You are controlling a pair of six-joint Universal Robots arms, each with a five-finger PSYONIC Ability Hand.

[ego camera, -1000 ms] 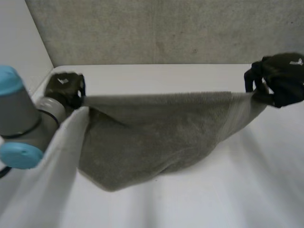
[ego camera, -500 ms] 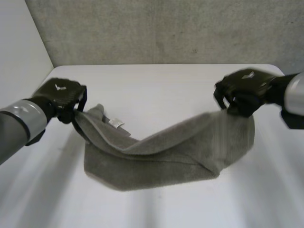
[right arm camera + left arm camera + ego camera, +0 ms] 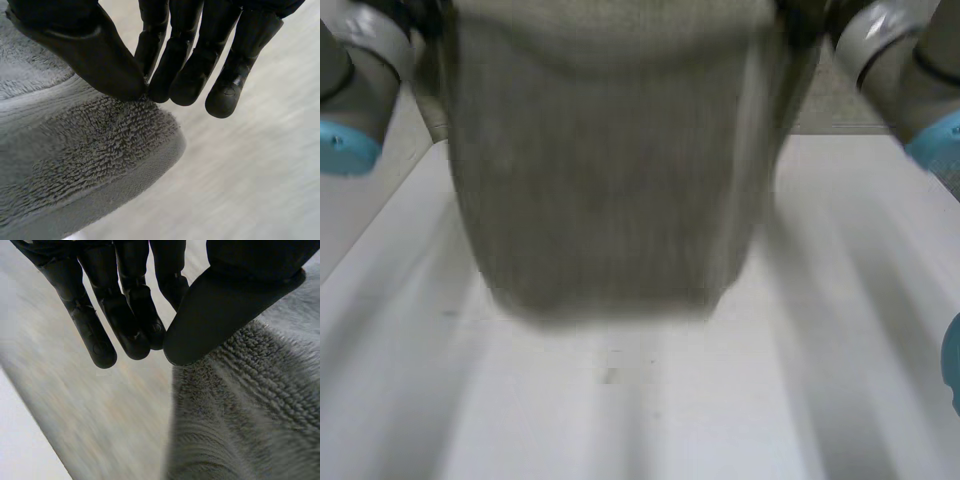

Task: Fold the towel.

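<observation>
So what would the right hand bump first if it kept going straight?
Probably the concrete wall, the blurry pale surface past the right hand's fingertips; how far is unclear. Its pinched towel hangs beside.

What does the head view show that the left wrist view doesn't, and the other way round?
Head view: the grey towel held up as a broad hanging sheet between the left arm and the right arm, with the white table below. Left wrist view: the left hand close up, thumb and fingers pinching the towel's edge, and the looped terry weave. Both: the same grey towel, lifted.
</observation>
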